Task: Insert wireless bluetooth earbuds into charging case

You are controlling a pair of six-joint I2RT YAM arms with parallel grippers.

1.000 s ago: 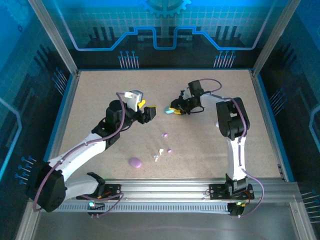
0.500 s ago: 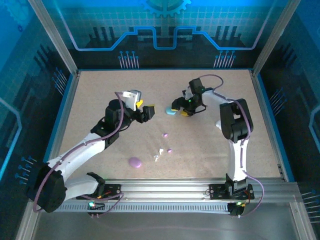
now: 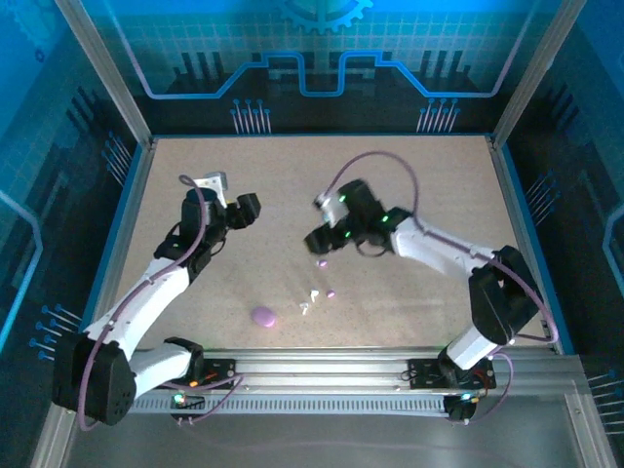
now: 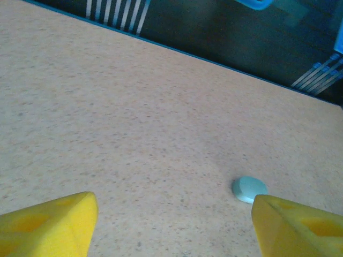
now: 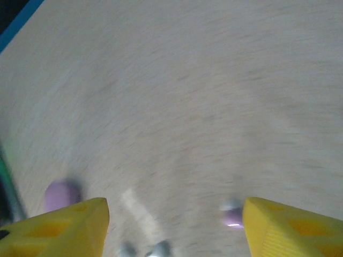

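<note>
Both sets of jaws are standing open, empty. Pick step: right jaws are sweeping high past purple bud [image 5: 232,214]; next move is likely going on to purple case.

Speckled table [image 3: 409,185], purple case [image 3: 263,316], blue case [image 4: 249,188], earbuds [image 3: 331,292]

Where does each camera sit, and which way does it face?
Top external: above and behind, looking down on the table; left arm and right arm show.
Left wrist: faces low across the table toward a light blue case; open yellow jaws show.
Right wrist: faces down at the table, blurred; open yellow jaws show.
Top and right wrist share a pink-purple earbud.
</note>
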